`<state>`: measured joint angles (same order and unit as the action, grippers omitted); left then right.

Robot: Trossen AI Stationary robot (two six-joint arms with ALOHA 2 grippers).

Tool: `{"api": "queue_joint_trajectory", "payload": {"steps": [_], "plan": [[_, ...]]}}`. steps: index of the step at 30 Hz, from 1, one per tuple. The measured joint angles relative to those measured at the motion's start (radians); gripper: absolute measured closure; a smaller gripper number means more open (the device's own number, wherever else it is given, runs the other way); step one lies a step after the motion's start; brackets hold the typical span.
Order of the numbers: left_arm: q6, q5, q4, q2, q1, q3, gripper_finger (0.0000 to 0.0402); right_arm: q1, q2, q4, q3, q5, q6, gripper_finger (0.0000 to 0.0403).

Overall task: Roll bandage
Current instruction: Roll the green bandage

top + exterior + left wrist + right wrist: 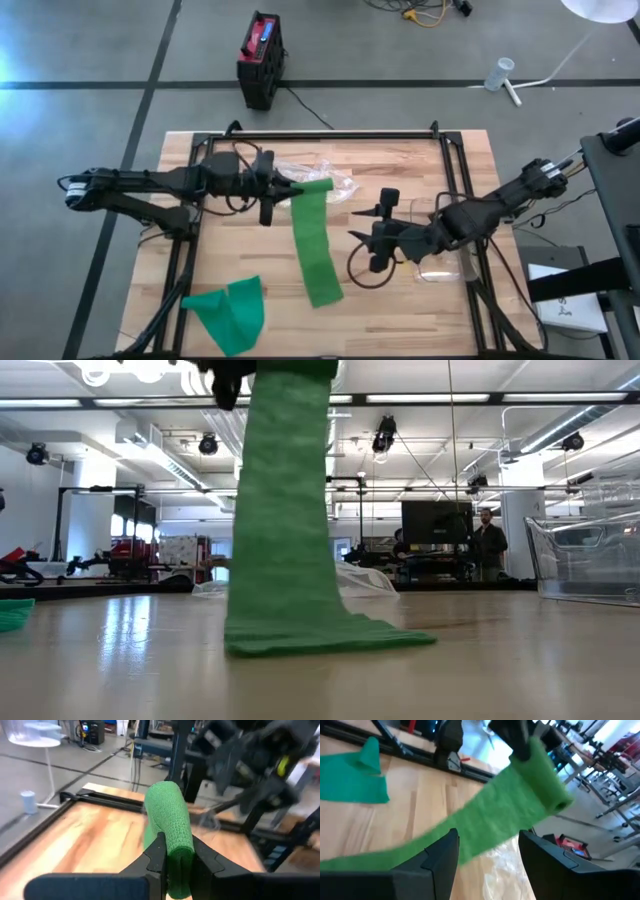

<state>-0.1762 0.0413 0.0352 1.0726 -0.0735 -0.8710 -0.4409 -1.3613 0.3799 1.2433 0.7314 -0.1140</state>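
Note:
A green bandage (315,240) hangs as a long strip from its rolled-up top end (170,815). My left gripper (177,847) is shut on that end, above the table's middle. The strip's lower end (320,638) lies flat on the wooden table (420,160). My right gripper (487,855) stands open to the right of the strip, level with its middle. Its fingers point at the strip, with nothing between them. My left gripper pinches the bandage's rolled end (176,840) between its two fingers (159,851). It comes in about level from the table's left. The roll sticks out forward past the fingertips. The strip hangs below, fairly straight, with its lower end on the table.
A second green bandage (230,312) lies crumpled at the near left. A clear plastic bag (335,178) lies behind the hanging strip. A clear container (440,262) stands under the right arm. A black frame (320,135) runs around the table's far and side edges.

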Motion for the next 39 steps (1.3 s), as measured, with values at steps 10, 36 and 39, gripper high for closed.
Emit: {"api": "queue_joint_trajectory", "payload": {"steps": [10,36,39], "plan": [[0.141,0.080,0.295,0.007,0.027,0.226,0.0361,0.106,0.001,-0.399,-0.129,-0.235,-0.056,0.0204],[-0.096,0.231,0.456,0.021,0.086,0.276,0.0361,0.129,-0.211,-0.498,-0.004,-0.254,-0.538,0.0203],[-0.096,0.259,0.454,0.021,0.090,0.276,0.0361,0.129,-0.221,-0.437,0.022,-0.251,-0.537,0.0203]]}}
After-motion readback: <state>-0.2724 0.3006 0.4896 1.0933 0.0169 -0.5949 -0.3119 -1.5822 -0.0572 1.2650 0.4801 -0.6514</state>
